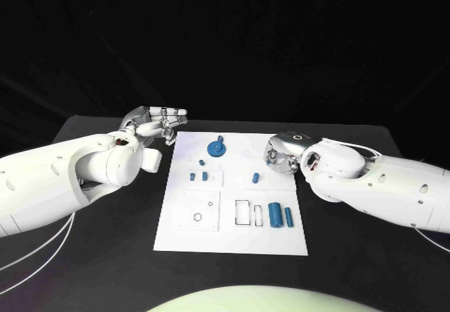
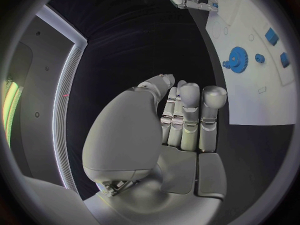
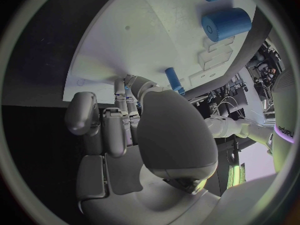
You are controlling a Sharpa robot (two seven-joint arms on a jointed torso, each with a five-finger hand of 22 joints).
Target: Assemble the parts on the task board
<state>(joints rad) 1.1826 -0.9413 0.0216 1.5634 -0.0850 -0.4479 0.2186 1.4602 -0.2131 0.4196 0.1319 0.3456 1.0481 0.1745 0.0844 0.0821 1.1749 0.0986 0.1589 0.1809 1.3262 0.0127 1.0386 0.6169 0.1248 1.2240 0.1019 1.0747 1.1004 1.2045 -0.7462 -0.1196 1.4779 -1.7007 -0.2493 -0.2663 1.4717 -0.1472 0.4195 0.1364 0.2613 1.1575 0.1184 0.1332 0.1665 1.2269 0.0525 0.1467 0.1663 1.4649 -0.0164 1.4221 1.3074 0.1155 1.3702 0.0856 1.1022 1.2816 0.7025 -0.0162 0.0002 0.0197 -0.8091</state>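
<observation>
The white task board (image 1: 235, 227) lies in the middle of the black table. On it sit a blue gear (image 1: 216, 151), several small blue pegs (image 1: 198, 175), one peg apart (image 1: 254, 177), a thick blue cylinder (image 1: 276, 214) and a thinner one (image 1: 290, 217). My left hand (image 1: 159, 120) hovers off the board's far left corner, fingers stretched out side by side (image 2: 187, 110), holding nothing; the gear (image 2: 237, 60) lies to its right. My right hand (image 1: 281, 156) hangs over the board's right edge, its fingers (image 3: 122, 92) pointing down at the board beside the lone peg (image 3: 174, 80), gripping a small blue piece.
Clear rectangular frames (image 1: 250, 212) and raised white plates (image 1: 199, 211) sit on the board near the cylinders (image 3: 225, 24). Black table surface (image 1: 103, 260) surrounds the board on all sides.
</observation>
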